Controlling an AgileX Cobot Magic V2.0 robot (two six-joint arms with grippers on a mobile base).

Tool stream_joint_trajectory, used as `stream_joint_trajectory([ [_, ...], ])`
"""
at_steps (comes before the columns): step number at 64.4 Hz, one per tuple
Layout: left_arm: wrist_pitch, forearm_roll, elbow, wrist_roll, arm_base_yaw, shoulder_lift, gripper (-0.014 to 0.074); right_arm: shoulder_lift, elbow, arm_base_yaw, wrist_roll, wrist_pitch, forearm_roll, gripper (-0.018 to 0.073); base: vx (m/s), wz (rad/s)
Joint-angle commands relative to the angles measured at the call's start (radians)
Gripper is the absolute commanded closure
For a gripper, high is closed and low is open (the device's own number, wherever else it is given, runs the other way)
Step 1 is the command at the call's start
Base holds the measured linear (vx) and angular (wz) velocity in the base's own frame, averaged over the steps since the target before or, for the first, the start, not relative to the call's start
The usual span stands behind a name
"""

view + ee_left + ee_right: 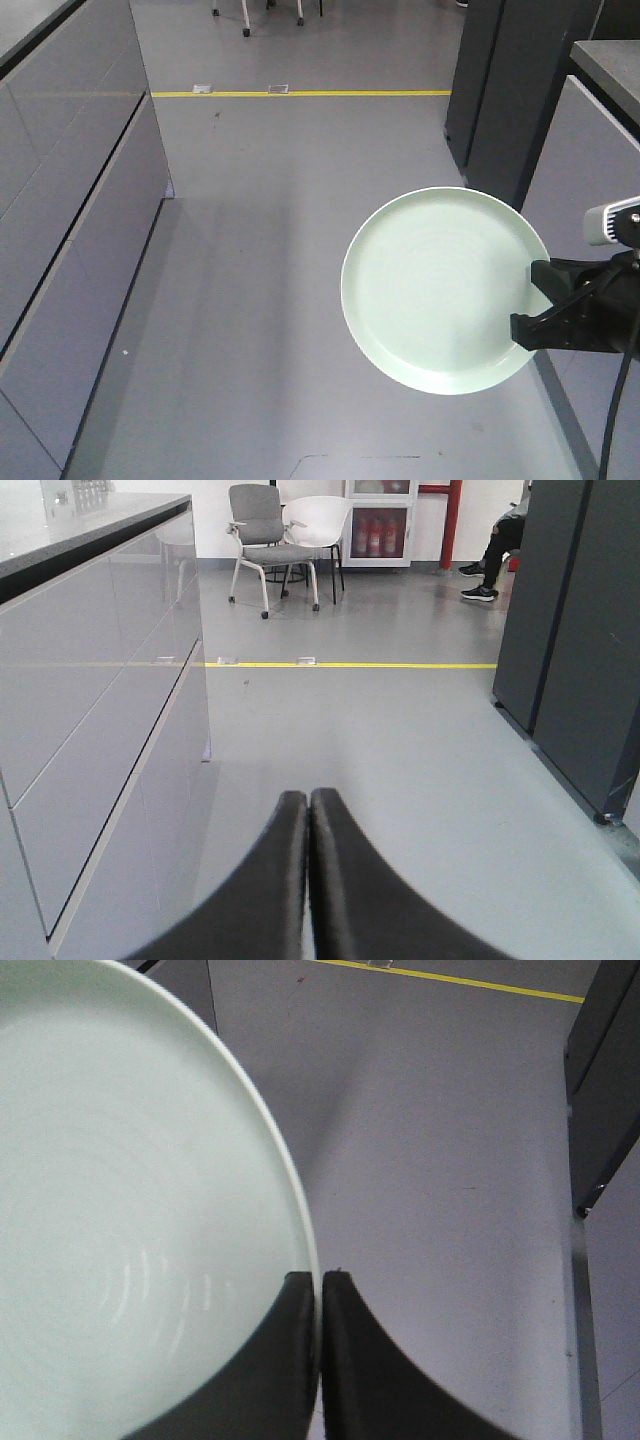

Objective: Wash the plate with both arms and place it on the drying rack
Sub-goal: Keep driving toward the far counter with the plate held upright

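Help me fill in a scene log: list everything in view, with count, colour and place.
plate: one, pale mint green, held in the air, right of centre.
floor: one, grey, below everything.
floor line: one, yellow, crossing ahead.
drawer counter: one, grey, along the left.
tall cabinet: one, dark grey, on the right.
grey chair: one, far back.
white chair: one, beside the grey one.
seated person: one, dark trousers, far back right.
right gripper: one, black, shut on the plate's rim.
left gripper: one, black, shut, empty.

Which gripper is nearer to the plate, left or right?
Right. The right gripper grips the plate at its edge; the left gripper is shut and empty, with no plate in its view.
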Motion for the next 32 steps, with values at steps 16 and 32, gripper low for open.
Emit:
stream_joint_trajectory([
  [16,-0.067,-0.001,0.015,0.001,-0.009,-0.016,0.0593,-0.015,-0.026,-0.003,-0.007,-0.074,0.003,0.0564,0.13,-0.01],
  [32,-0.067,-0.001,0.015,0.001,-0.009,-0.016,0.0593,-0.015,-0.026,-0.003,-0.007,-0.074,0.003,0.0564,0.13,-0.02],
])
